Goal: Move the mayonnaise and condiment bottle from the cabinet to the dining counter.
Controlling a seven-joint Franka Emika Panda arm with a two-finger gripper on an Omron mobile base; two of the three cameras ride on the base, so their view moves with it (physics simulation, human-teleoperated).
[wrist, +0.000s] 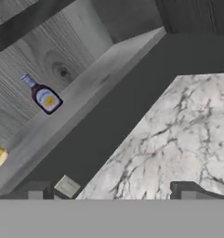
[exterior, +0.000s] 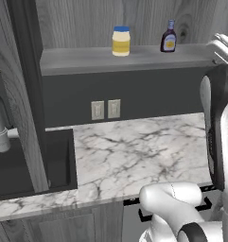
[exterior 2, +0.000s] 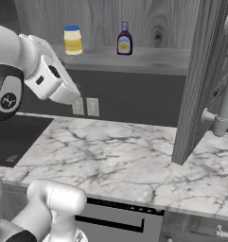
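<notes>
The mayonnaise (exterior: 121,41) and condiment bottle (exterior: 168,37) stand upright, apart, on the open cabinet (exterior: 134,59) shelf, untouched. The gripper (wrist: 111,193) sits away from them over the marble worktop (exterior: 134,151), jaws spread wide and empty, presumably ready to reach in.

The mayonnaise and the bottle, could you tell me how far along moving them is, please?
Done: the cabinet stands open. In hand: nothing; the pincer is open and well short of the shelf. Left: both the mayonnaise and the bottle stand upright there, apart.
</notes>
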